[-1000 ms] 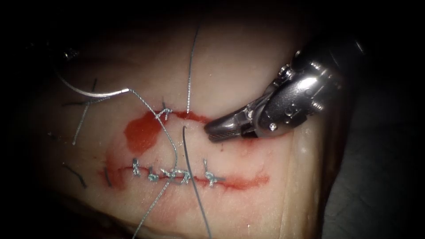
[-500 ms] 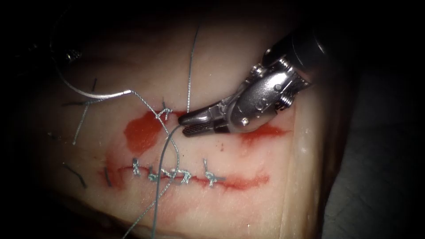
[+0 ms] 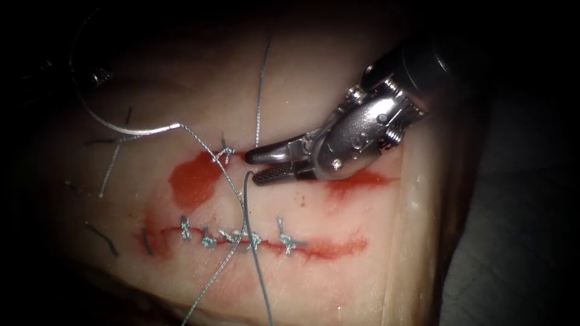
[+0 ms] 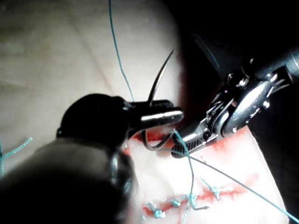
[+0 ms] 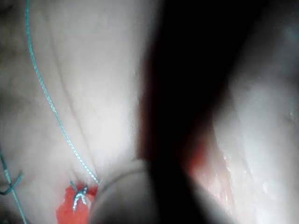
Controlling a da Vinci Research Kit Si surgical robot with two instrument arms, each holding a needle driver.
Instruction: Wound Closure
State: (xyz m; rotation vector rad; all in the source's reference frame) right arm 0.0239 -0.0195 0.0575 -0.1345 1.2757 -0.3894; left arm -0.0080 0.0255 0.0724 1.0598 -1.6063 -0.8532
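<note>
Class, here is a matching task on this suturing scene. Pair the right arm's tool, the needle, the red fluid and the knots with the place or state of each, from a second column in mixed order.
Things
1. right tool
2. needle
3. red fluid
4. knots

Places or states
a. pooled at the left end of the upper cut
b. in a row along the lower cut
c. jaws open, holding nothing, at the upper cut
d. held by the left tool, not in the tissue, up and left of both cuts

Pairs: 1-c, 2-d, 3-a, 4-b
</note>
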